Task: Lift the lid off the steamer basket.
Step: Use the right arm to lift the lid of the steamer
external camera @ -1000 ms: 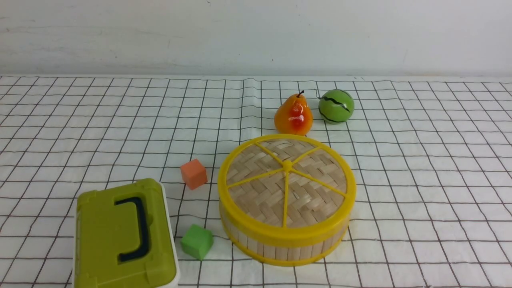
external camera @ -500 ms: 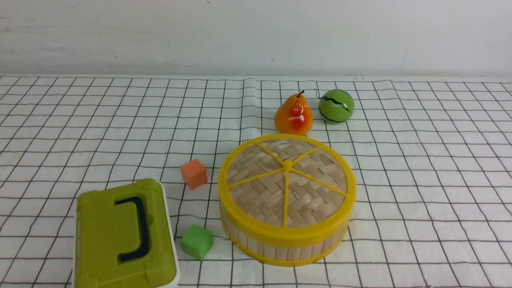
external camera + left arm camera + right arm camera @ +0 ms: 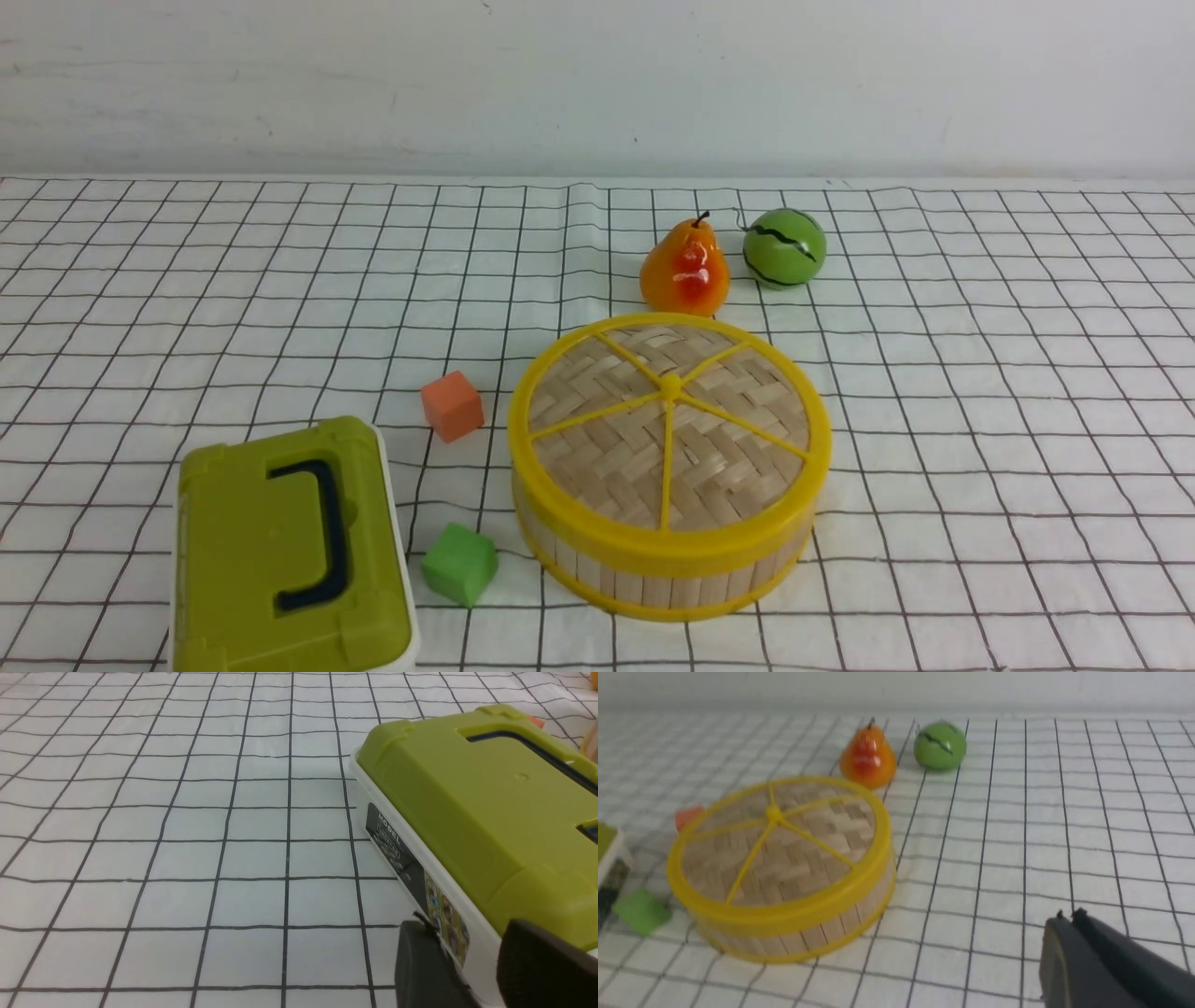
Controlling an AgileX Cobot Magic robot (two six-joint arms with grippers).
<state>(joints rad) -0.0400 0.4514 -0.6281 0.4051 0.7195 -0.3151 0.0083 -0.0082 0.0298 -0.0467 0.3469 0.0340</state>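
The lid (image 3: 669, 420) is woven bamboo rimmed in glossy yellow plastic; the pear (image 3: 684, 271) shines.

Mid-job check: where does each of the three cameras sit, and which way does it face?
Front view: on the robot's side between its arms, facing forward over the lid on the steamer basket; no arm shows.
Left wrist view: on the left wrist, facing the green box; left end effector tips show.
Right wrist view: on the right wrist, facing the steamer basket; right end effector tips show.
Shared: front and right wrist views both show lid and pear.
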